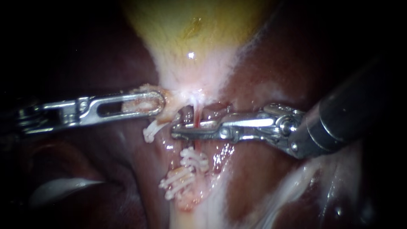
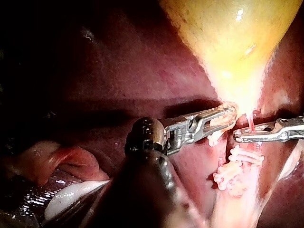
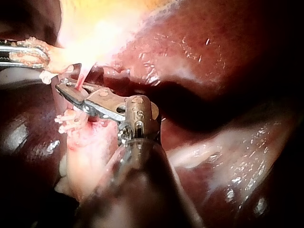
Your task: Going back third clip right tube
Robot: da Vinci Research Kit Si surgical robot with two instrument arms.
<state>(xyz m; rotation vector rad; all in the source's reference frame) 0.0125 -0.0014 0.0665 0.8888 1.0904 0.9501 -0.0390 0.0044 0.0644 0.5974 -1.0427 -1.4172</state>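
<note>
While my left instrument clamps jaws on tissue at gallbladder neck, I see right instrument jaws slightly parted, thin red right tube crossing between them. Two white clips just below; another clip under left jaws. Liver surrounds.

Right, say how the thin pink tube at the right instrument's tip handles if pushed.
The thin pink tube looks thread-slender, so probably floppy and easily torn. It looks wet, so likely slippery. White ridged clips seem to anchor it below, so it should bow, not shift.
</note>
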